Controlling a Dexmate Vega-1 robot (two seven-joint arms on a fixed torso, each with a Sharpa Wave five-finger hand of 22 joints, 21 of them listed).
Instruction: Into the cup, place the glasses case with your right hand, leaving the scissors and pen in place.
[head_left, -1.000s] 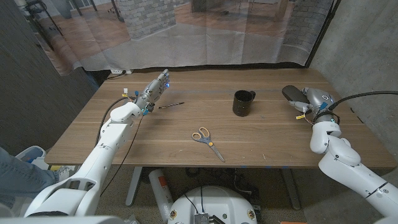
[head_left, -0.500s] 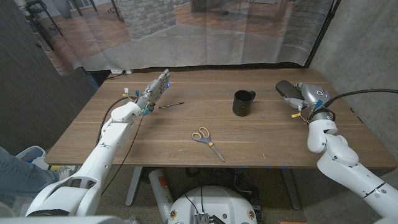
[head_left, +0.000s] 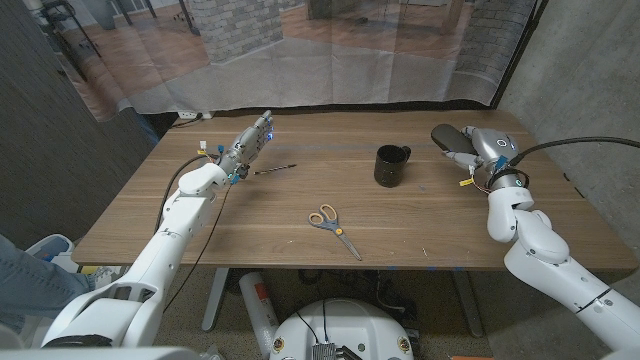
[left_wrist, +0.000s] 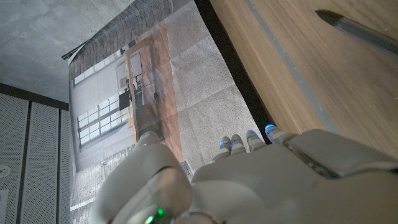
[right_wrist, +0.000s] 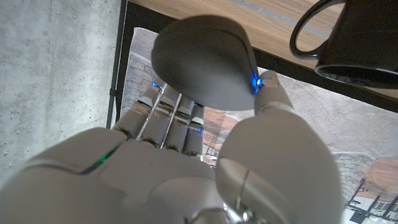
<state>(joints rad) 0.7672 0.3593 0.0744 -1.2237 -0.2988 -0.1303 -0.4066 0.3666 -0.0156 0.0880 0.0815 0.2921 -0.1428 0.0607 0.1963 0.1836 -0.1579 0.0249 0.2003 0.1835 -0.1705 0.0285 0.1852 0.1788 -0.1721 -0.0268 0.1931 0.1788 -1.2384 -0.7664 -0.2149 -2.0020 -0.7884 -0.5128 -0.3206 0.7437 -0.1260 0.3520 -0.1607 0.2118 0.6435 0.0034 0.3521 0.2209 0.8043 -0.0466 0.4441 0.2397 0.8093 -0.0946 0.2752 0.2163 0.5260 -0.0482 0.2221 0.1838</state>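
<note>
Your right hand (head_left: 478, 148) holds the grey glasses case (head_left: 447, 137) up off the table (head_left: 260, 215), fingers (right_wrist: 171, 112) wrapped behind it and the thumb pressed on its near side, as the right wrist view shows plainly. From the black cup (head_left: 391, 165) at the table's middle, the case sits at about two o'clock, near it but clearly apart, rounded end toward the cup; the cup's handle points between two and three o'clock. The scissors (head_left: 332, 224) lie flat at about seven o'clock from the cup, well apart from it. The pen (head_left: 274, 169) lies at nine o'clock from the cup, just beside your left hand (head_left: 250, 144), which is raised with its fingers (left_wrist: 247, 141) straight and close together, gripping nothing.
</note>
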